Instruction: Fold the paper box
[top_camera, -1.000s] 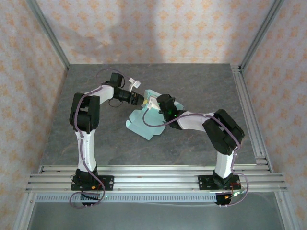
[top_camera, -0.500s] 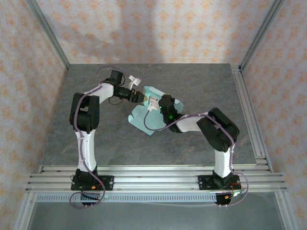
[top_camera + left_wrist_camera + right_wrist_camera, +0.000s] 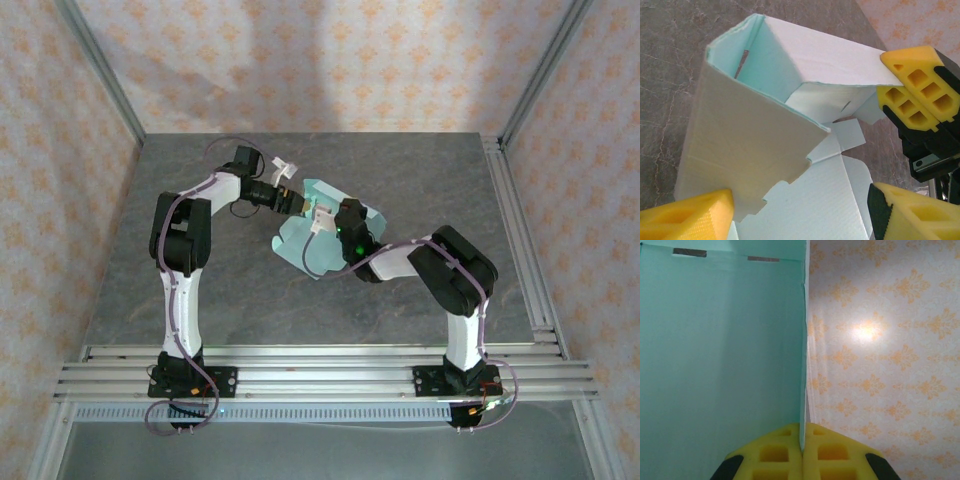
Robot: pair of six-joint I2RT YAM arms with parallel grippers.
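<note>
Paper box (image 3: 755,125), mint, half-raised, clamped in right end effector (image 3: 802,434); left end effector (image 3: 796,212) apart

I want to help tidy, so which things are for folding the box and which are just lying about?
For the job: paper box, right fingers pinching it, left fingers open by it.
Just there: grey table, patterned walls, metal rails.

1. Paper box (image 3: 720,350): panel left of right gripper (image 3: 802,452) jaws runs off frame; pinched margin hidden between the pads.
2. Paper box, lower flaps between left gripper (image 3: 800,217) jaws: cut off at frame bottom.
3. Fingers (image 3: 687,217) of left gripper: bodies cut off.
</note>
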